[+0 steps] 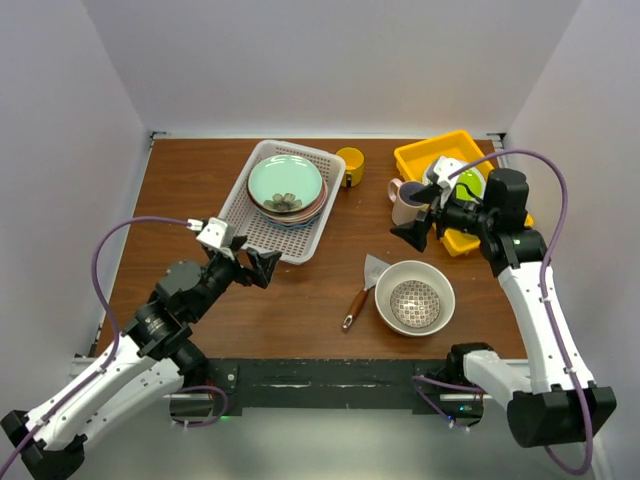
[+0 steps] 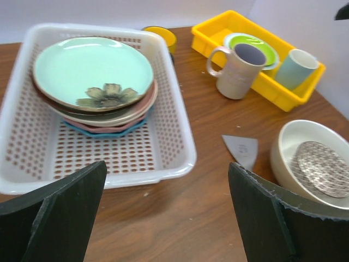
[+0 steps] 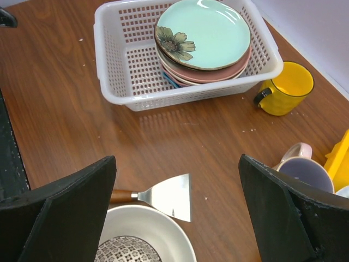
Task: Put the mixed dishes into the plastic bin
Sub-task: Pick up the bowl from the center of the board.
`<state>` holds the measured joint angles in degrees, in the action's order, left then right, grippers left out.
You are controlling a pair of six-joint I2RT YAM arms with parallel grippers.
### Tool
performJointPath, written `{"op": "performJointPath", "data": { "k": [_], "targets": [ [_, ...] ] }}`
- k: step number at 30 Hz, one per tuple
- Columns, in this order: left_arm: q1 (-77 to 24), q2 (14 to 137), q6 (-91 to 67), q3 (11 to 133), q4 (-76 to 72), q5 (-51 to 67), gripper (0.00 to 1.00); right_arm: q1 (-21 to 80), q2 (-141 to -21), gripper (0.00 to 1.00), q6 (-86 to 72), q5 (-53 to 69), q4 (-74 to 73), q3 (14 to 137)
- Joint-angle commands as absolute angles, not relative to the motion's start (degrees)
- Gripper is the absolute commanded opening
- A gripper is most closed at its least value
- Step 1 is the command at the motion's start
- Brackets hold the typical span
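Note:
The white lattice bin (image 1: 245,205) (image 2: 32,147) (image 3: 117,65) holds a stack of plates, the pale green flowered one (image 1: 285,183) (image 2: 92,71) (image 3: 204,33) on top. The large cream bowl (image 1: 398,275) (image 2: 286,150) (image 3: 136,232) sits on the table with the small patterned bowl (image 1: 414,304) (image 2: 324,169) inside it. The yellow mug (image 1: 350,160) (image 3: 286,87) stands right of the bin. The purple-lined cream mug (image 1: 405,203) (image 2: 240,71) (image 3: 305,169) stands by the tray. My left gripper (image 1: 262,268) (image 2: 169,218) is open and empty before the bin. My right gripper (image 1: 415,232) (image 3: 177,213) is open and empty above the table.
A yellow tray (image 1: 425,157) (image 2: 218,33) at the back right holds a lime-green plate (image 2: 256,46) and a pale blue cup (image 2: 294,68). A wooden-handled metal spatula (image 1: 362,290) (image 3: 163,196) lies left of the cream bowl.

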<state>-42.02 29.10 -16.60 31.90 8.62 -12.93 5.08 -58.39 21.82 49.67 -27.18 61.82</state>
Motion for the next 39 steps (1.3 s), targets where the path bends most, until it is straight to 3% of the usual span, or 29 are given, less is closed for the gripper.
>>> {"op": "performJointPath", "data": {
  "k": [1, 18, 39],
  "targets": [
    [-41.75, 30.32, -23.37, 31.64, 3.08, -5.37, 0.99, 1.41, -55.55, 0.98, 20.83, 55.54, -22.94, 58.37],
    [-42.27, 50.26, -35.51, 34.18, -11.25, 12.04, 1.0, -7.38, -53.44, 0.98, 18.98, 59.59, -20.83, 52.74],
    [-60.29, 75.14, -31.38, 50.53, -13.45, 2.21, 0.96, -9.14, -53.26, 0.98, 10.64, 45.36, -17.14, 51.77]
  ]
}}
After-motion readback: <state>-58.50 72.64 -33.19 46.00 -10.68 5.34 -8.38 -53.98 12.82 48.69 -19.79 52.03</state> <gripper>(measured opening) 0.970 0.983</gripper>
